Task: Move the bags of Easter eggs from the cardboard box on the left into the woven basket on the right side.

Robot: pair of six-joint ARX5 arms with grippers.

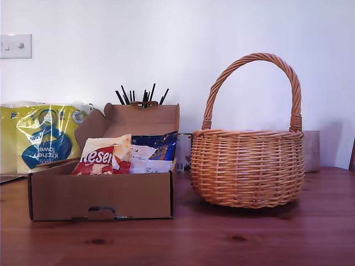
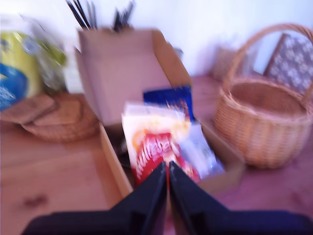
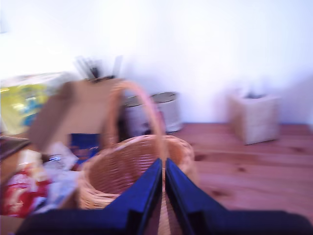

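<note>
Three bags of Easter eggs [image 1: 125,155] sit in the cardboard box [image 1: 100,194] on the tabletop [image 1: 222,238], beside the woven basket [image 1: 248,166]; my first pincer [image 2: 167,171] and my second pincer [image 3: 163,166] hover above, both pressed together, holding nothing.

One shallow brown corrugated cardboard box [image 1: 100,194]. Three crinkly sweet pouches in it: one orange-red and cream [image 1: 102,157], one pale cream [image 1: 145,159], one blue [image 1: 157,144]. One round tan wicker basket [image 1: 247,169]. One yellow-and-blue kitchen towel pack [image 1: 41,136]. Two dark grippers, my first gripper [image 2: 167,183] and my second gripper [image 3: 163,178].
</note>
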